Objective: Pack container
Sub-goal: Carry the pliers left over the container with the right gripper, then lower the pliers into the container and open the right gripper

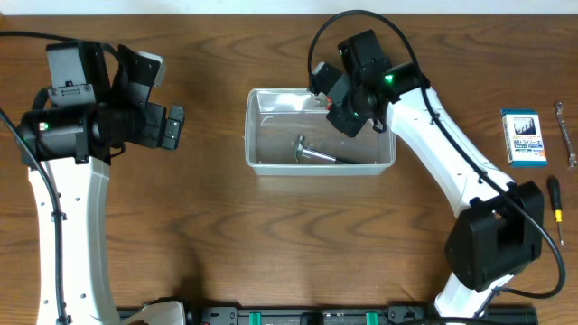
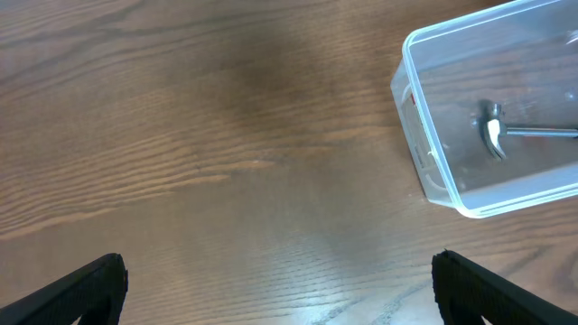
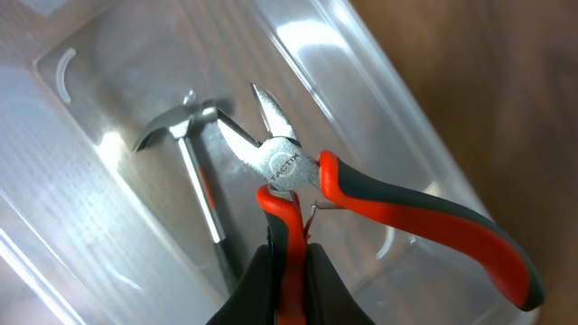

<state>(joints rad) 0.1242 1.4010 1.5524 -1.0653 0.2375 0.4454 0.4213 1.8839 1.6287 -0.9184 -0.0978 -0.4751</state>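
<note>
Pliers [image 3: 289,167] hang over the container [image 1: 249,144] at mid-counter [image 1: 208,235], the right pincer [image 3: 287,260] clamped on one red handle; a hammer [image 3: 194,176] lies inside. Further left, the left pincer [image 2: 280,280] stands apart. Packing step; next, probably lower and release beside the hammer.

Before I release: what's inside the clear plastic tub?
One small metal hammer lies on the floor of the clear plastic tub. The right gripper holds red-handled pliers above it, hiding the tub's far-right corner in the overhead view.
</note>
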